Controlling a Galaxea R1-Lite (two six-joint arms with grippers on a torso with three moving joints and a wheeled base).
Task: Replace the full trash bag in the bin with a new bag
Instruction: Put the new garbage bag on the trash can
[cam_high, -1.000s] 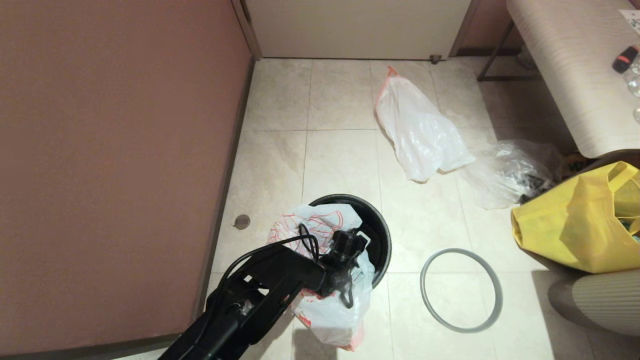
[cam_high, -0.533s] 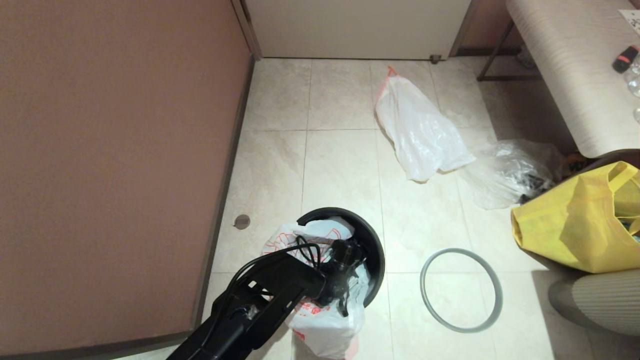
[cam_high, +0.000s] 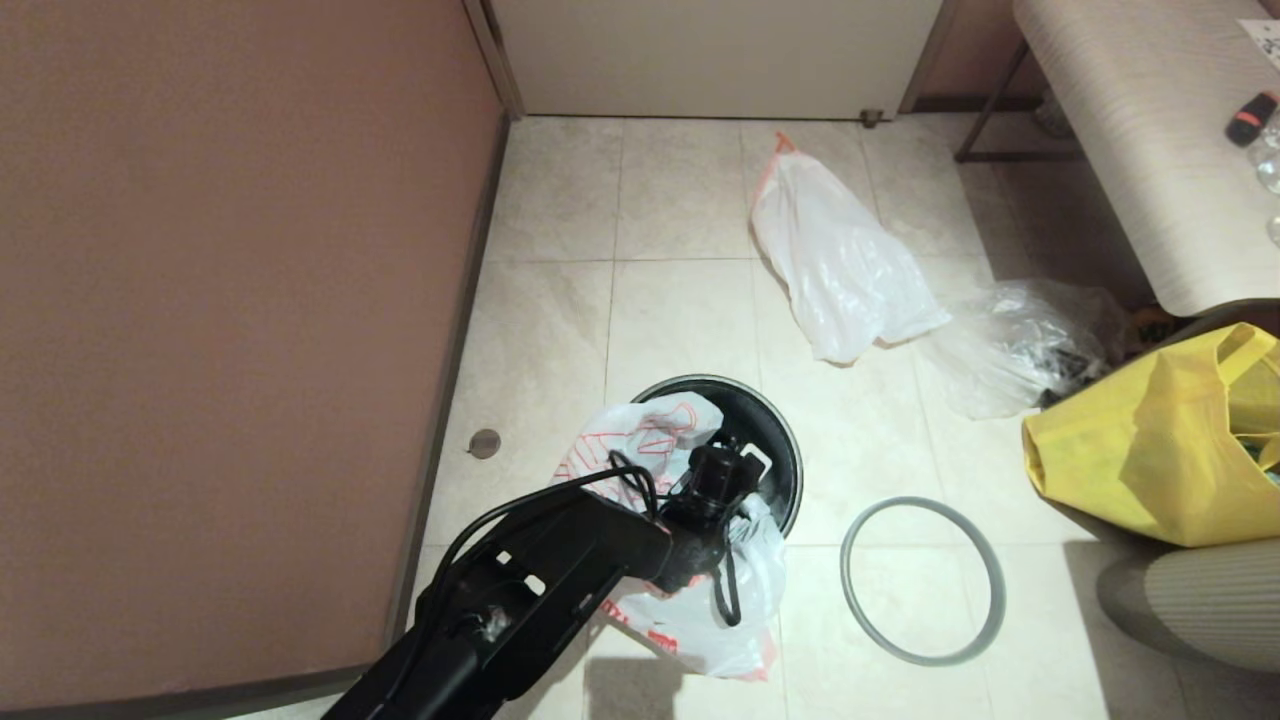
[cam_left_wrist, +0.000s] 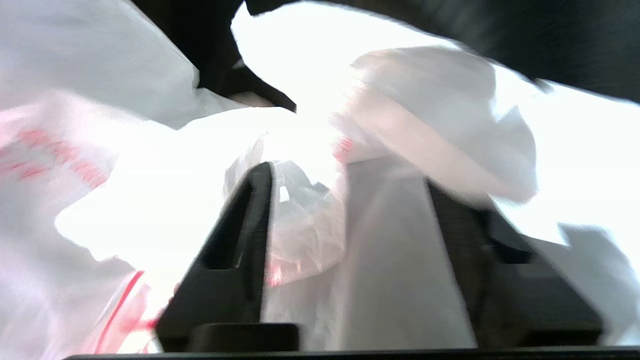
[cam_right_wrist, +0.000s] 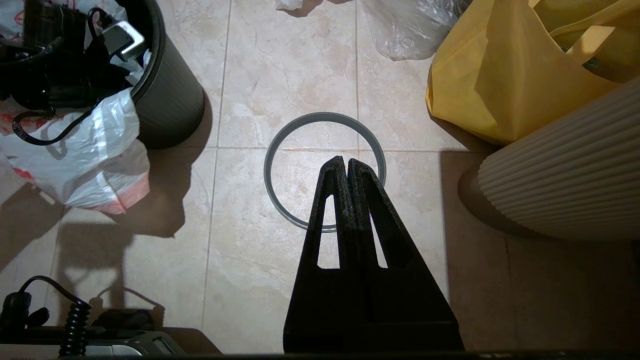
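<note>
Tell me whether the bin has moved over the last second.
Yes. The bin ends up nearer the grey hoop, which has stayed put; midway its rim tilted and swung away from it.

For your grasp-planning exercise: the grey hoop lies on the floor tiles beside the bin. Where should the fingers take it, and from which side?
Grip the thin band of the grey hoop anywhere along its ring, coming straight down from above. It lies flat with an open middle, so one finger can go inside and one outside. The right gripper, fingers shut, points toward it from a distance.

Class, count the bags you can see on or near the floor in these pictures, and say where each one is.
4: the new bag draped over the bin; the full trash bag beyond; a clear bag beside it; a yellow tote on the right. Others may be hidden.
</note>
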